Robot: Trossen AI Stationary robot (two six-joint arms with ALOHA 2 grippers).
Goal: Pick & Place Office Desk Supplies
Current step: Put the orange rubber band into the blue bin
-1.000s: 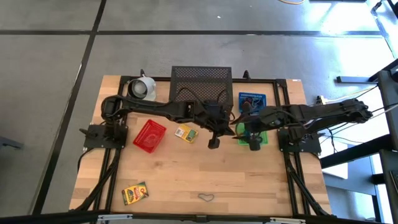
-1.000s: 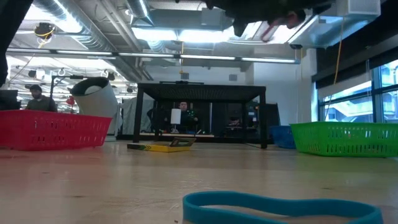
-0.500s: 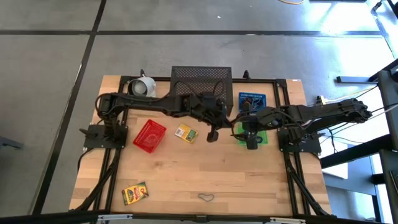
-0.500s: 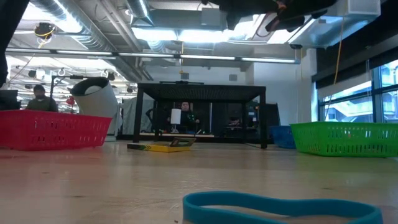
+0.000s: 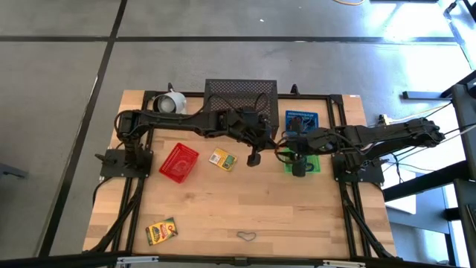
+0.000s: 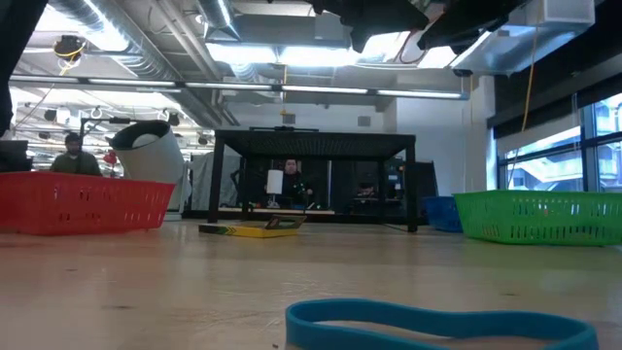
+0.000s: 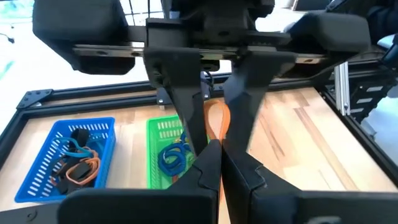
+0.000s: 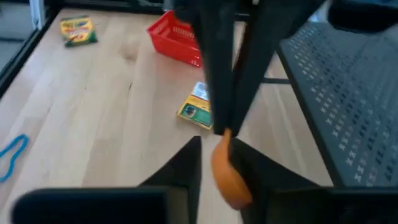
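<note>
Orange loop (image 7: 216, 121) hangs pinched in my closed left gripper (image 5: 253, 158) near table centre, and my right gripper (image 5: 299, 168) has its jaws narrowed around the loop's lower end. Blue basket (image 7: 38, 176) and green basket (image 7: 153, 127) at two o'clock already hold loops. Left to sort: one box (image 5: 222, 158) at centre, one box (image 5: 161, 231) at seven, blue loop (image 5: 246, 237) at six.

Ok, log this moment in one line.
left gripper: fingers shut on orange loop | right gripper: at same loop | blue loop: lying on table
</note>
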